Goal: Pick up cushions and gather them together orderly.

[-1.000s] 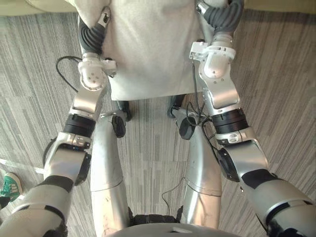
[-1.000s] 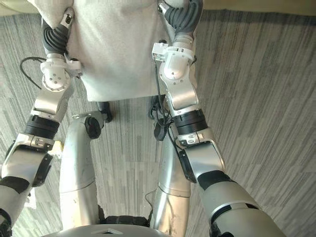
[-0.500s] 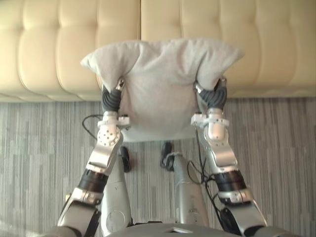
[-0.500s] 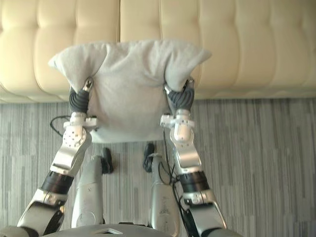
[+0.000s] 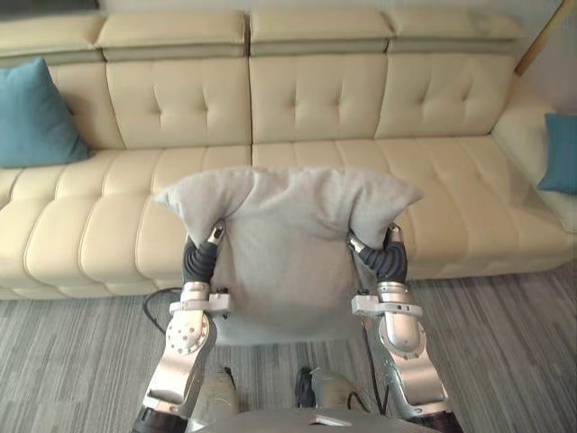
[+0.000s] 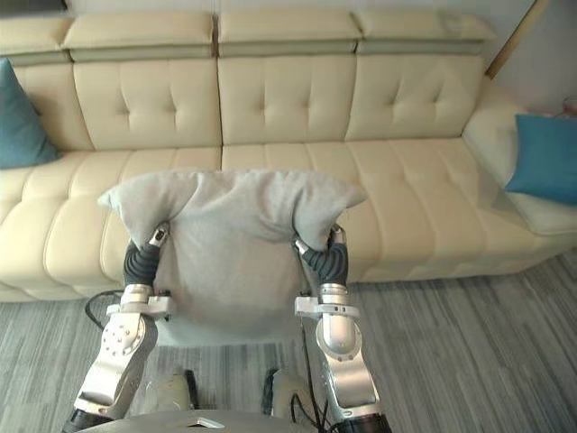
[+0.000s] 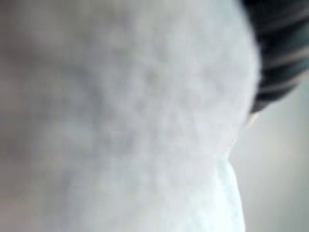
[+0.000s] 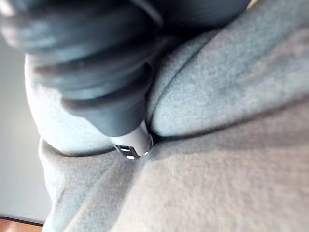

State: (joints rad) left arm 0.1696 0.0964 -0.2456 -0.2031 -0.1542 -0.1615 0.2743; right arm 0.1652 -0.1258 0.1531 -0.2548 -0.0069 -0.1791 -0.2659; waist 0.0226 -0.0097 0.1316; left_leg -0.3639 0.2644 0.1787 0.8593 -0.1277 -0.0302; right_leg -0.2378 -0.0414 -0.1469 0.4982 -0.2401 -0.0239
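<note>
A large light-grey cushion [image 5: 288, 244] hangs upright in front of me, held up between both arms, its top corners flopping outward over the wrists. My left hand [image 5: 200, 257] presses into its left side and my right hand [image 5: 386, 257] into its right side, both sunk in the fabric. The left wrist view shows the grey cushion [image 7: 120, 121] from very close. The right wrist view shows the right hand's dark cover [image 8: 96, 72] dug into a fold of the cushion [image 8: 231, 121]. The cushion hangs in the air in front of the sofa seat.
A long cream tufted sofa [image 5: 315, 99] spans the view ahead. One blue cushion [image 5: 36, 113] leans at its left end and another blue cushion [image 6: 545, 158] lies at its right end. Grey striped carpet [image 5: 72, 361] lies in front of the sofa.
The camera has tilted up from the floor to the sofa. The grey cushion stays between my two hands and now hangs before the sofa seat.
</note>
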